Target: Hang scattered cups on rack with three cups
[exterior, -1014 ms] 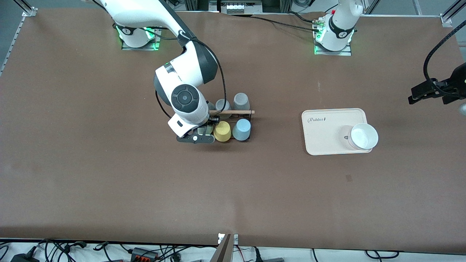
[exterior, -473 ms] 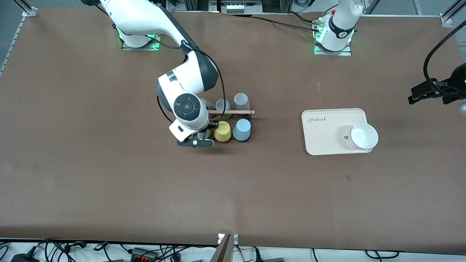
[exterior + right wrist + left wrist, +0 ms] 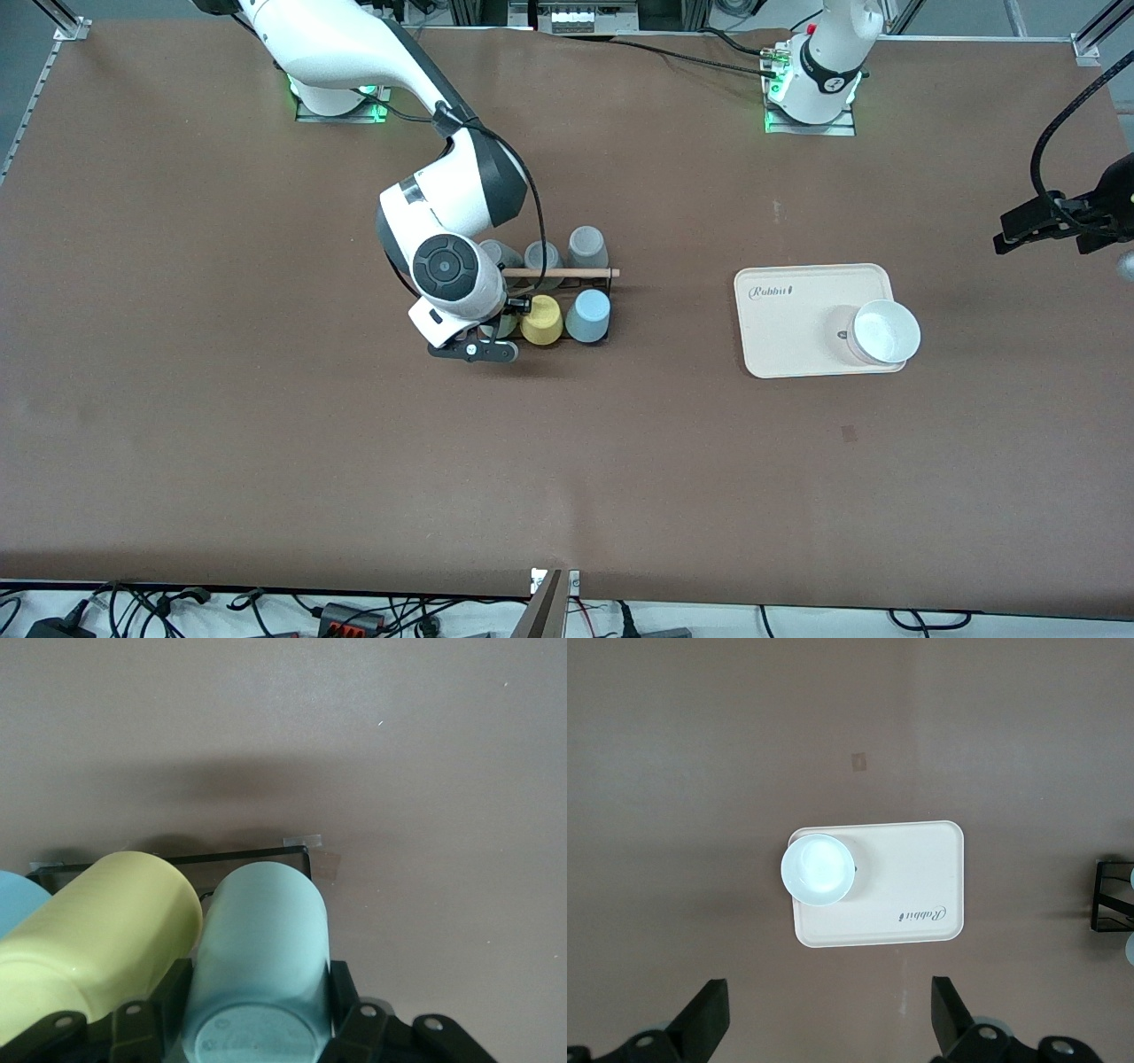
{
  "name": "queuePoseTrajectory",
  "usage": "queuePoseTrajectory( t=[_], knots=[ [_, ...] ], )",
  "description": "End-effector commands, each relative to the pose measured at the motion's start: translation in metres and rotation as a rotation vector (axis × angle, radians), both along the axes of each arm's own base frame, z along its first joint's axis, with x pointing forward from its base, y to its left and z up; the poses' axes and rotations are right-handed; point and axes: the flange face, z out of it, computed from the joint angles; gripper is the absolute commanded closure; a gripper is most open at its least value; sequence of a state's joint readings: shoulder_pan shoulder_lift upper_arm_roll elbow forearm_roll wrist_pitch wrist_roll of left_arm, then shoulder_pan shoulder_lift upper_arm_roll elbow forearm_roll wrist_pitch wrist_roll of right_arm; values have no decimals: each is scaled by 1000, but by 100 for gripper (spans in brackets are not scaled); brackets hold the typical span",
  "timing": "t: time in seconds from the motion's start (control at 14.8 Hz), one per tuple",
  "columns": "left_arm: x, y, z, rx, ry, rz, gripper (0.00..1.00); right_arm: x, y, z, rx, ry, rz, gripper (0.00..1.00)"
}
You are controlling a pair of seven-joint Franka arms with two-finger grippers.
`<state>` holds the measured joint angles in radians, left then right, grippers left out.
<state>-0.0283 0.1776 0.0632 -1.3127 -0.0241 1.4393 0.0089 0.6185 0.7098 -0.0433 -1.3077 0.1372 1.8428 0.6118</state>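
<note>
My right gripper [image 3: 490,335] is at the rack's end toward the right arm's base, shut on the pale mint green cup [image 3: 257,948], whose base faces the wrist camera. In the right wrist view its fingers [image 3: 347,997] press both sides of the cup. The mint cup lies beside the yellow cup [image 3: 106,930] over the black wire rack [image 3: 257,853]. The light blue cup [image 3: 588,316] sits on the rack [image 3: 560,273] beside the yellow cup [image 3: 541,320]. In the front view the mint cup is mostly hidden under my wrist. My left gripper [image 3: 1019,232] waits open and empty, high over the table's edge.
Three grey cups [image 3: 587,245] sit on the rack's row farther from the front camera. A beige tray [image 3: 797,346] with a white bowl [image 3: 882,331] lies toward the left arm's end; the left wrist view shows the tray [image 3: 921,868] and bowl [image 3: 818,870] below the left gripper [image 3: 828,1019].
My right wrist has moved down a little, still holding the mint cup. The left arm has not moved.
</note>
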Motion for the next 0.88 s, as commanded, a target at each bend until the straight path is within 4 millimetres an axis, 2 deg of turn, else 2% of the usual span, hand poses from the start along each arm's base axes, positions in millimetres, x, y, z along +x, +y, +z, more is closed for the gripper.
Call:
queuePoseTrajectory(
  t=[0.0, 0.14, 0.34, 0.47, 0.61, 0.74, 0.81],
  knots=[
    [3, 3, 2, -3, -4, -4, 0, 5, 3, 4, 17, 2, -24, 0],
    [3, 3, 2, -3, -4, -4, 0, 6, 0, 12, 14, -5, -43, 0],
    [3, 3, 2, -3, -5, -4, 0, 12, -9, 43, 28, -40, -71, 0],
    [3, 4, 2, -3, -4, -2, 0, 23, -28, 79, 46, -70, -97, 0],
    [3, 4, 2, -3, -4, -2, 0, 40, -58, 116, 55, -93, -129, 0],
    [3, 4, 2, -3, -4, -2, 0, 61, -103, 144, 64, -111, -171, 0],
    [3, 4, 2, -3, -5, -2, 0, 72, -135, 155, 69, -123, -201, 0]
  ],
)
